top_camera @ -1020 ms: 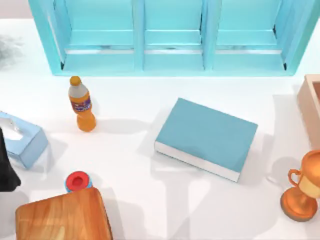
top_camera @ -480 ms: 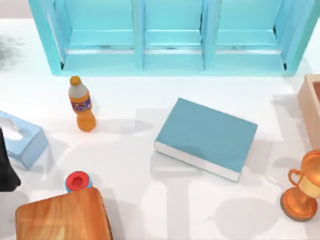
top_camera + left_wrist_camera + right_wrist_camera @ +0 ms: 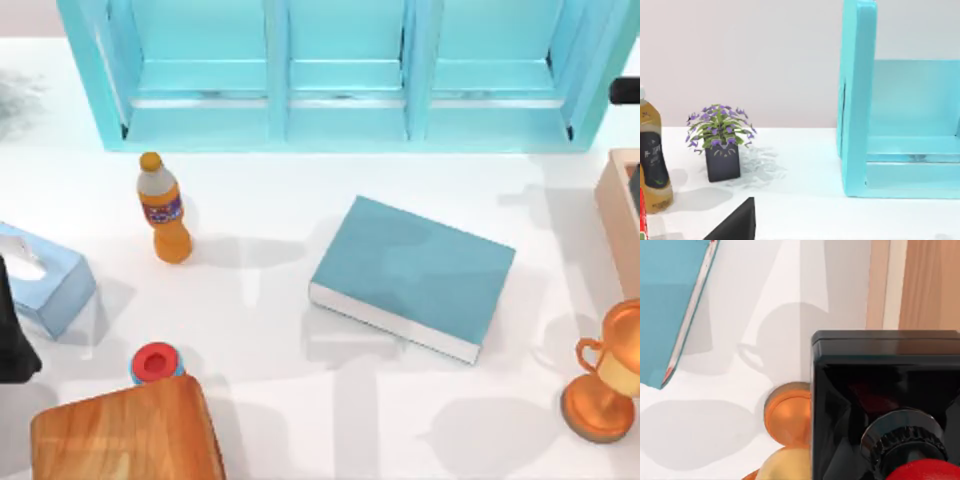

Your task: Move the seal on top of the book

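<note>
Poised at the table's right with right arm (image 3: 633, 190) holding the seal (image 3: 885, 400); left arm (image 3: 10, 340) parked. Risks clipping the trophy (image 3: 605, 385) if swept low toward the book (image 3: 412, 272).

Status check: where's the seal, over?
Left arm parked, table's left edge. Right arm at right edge, seal close under its wrist camera, over trophy. Seal not yet on book. Trophy beside book's right.

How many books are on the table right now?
1: the book lies flat right of the table's centre, between the orange bottle and the trophy. Others could be hidden inside the blue shelf.
</note>
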Tool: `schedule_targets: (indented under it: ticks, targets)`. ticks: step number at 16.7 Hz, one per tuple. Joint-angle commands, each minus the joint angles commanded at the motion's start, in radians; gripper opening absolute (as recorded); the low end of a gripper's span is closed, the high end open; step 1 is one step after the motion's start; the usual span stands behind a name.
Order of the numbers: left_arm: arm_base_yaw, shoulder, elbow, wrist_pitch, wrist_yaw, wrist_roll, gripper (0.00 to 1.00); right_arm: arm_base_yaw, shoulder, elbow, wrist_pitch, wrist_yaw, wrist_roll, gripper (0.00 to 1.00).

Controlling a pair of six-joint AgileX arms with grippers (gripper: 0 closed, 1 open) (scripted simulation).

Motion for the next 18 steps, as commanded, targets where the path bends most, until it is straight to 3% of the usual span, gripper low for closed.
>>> schedule_targets:
  ticks: [4, 13, 18]
  targets:
    - [0.0, 0.0, 0.0, 0.0, 0.0, 0.0, 1.0, 0.035, 0.042, 0.018, 0.013, 0.001, 0.04, 0.0]
    - [0.0, 0.0, 0.0, 0.0, 0.0, 0.0, 1.0, 0.398, 0.364, 0.206, 0.157, 0.007, 0.409, 0.0]
    - [0.0, 0.0, 0.0, 0.0, 0.0, 0.0, 1.0, 0.427, 0.391, 0.221, 0.171, 0.007, 0.437, 0.0]
